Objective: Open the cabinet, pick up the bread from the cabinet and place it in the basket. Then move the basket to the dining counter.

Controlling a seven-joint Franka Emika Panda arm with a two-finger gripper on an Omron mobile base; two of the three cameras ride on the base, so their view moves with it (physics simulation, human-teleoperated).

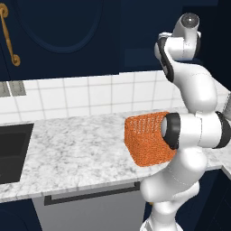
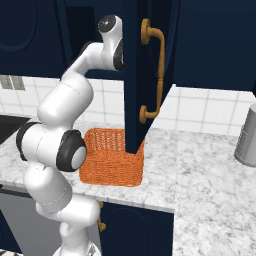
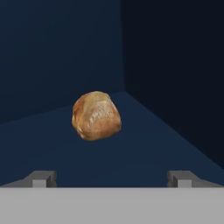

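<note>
Gripper (image 3: 112,178) spread wide, nothing between the fingertips (image 3: 43,178), aimed into the cabinet (image 2: 134,75) with door swung open. Bread (image 3: 96,115) resting on the dark cabinet shelf (image 3: 131,153) ahead of the fingertips, apart from them. Basket (image 2: 112,157) on the marble worktop (image 1: 76,149) beneath the open door.

Even, flat rendered light; cabinet (image 3: 61,57) interior dim, slightly soft.

Both base views look down from behind, sharing the basket (image 1: 146,140) (image 2: 112,157); hand view faces the bread (image 3: 96,115), close, inside the cabinet (image 3: 57,65).
</note>
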